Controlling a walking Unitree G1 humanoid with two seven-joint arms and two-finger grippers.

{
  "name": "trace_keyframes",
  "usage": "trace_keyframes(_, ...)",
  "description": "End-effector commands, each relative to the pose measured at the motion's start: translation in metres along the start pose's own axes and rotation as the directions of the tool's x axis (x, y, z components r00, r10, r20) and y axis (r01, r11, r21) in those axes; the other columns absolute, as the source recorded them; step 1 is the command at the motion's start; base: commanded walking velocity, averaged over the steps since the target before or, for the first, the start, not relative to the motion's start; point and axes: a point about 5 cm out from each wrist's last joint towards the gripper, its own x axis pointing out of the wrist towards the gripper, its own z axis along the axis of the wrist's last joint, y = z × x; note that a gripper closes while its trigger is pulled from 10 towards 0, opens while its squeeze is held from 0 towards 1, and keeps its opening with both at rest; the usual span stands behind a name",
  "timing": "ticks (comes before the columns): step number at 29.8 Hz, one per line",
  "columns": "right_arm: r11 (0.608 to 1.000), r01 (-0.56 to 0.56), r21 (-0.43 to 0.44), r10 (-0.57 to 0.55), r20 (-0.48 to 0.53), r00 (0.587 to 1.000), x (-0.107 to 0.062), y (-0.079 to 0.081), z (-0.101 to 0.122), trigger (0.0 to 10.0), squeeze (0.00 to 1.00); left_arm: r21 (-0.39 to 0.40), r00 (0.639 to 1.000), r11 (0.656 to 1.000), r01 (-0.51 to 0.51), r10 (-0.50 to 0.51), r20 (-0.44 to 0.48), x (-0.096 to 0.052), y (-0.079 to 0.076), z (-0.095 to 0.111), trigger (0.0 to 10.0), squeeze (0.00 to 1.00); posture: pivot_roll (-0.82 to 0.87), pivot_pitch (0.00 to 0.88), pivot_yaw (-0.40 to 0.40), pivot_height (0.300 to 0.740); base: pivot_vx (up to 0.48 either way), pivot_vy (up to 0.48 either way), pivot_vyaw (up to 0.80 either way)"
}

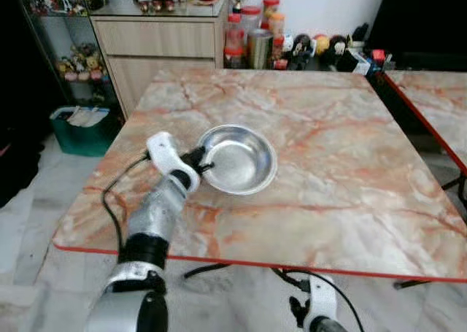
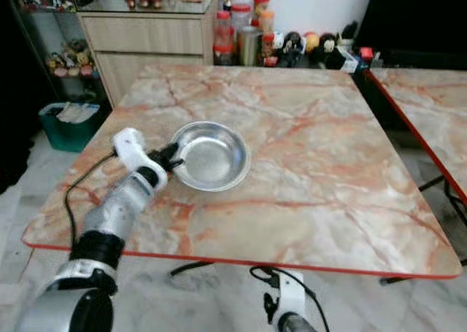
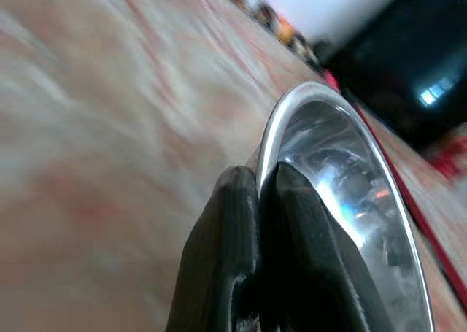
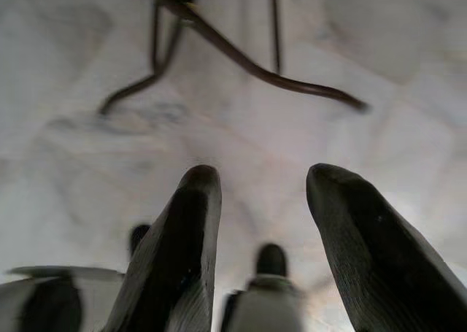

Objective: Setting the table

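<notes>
Left claw pinches bowl rim.

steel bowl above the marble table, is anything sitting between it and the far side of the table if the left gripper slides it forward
Nothing visible does. The left gripper is pinched on the near-left rim of the steel bowl, and the marble table beyond it is bare right up to its far edge. The jars stand behind the table, not on it.

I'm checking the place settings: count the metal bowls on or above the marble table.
1. The metal bowl is held left of centre above the marble table, its near-left rim pinched by the left tool. No others visible.
</notes>
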Motion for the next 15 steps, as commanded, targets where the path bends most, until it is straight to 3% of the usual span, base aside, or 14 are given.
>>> trace_keyframes(1, 1.0, -0.003, -0.002, 0.003, -0.003, 1.0, 0.0, 0.002, 0.0, 10.0, 0.0, -0.024, 0.999, 0.999, 0.023, -0.024, -0.036, -0.01, 0.002, 0.001, 10.0, 0.0, 0.03, 0.0, -0.034, 0.74, 0.0, 0.0, 0.0)
trace_keyframes(8, 0.997, -0.04, -0.067, 0.04, -0.002, 0.999, 0.0, 0.007, -0.003, 10.0, 0.0, -0.008, 0.995, 1.0, -0.007, 0.006, -0.1, -0.018, 0.002, -0.006, 10.0, 0.0, 0.05, 0.0, -0.039, 0.74, 0.0, 0.0, 0.0)
trace_keyframes(15, 0.998, -0.024, -0.05, 0.023, -0.022, 0.999, -0.002, 0.004, -0.009, 10.0, 0.0, 0.01, 0.978, 0.997, 0.078, -0.075, -0.194, -0.023, -0.02, -0.016, 10.0, 0.0, 0.04, 0.0, -0.034, 0.74, 0.0, 0.0, 0.0)
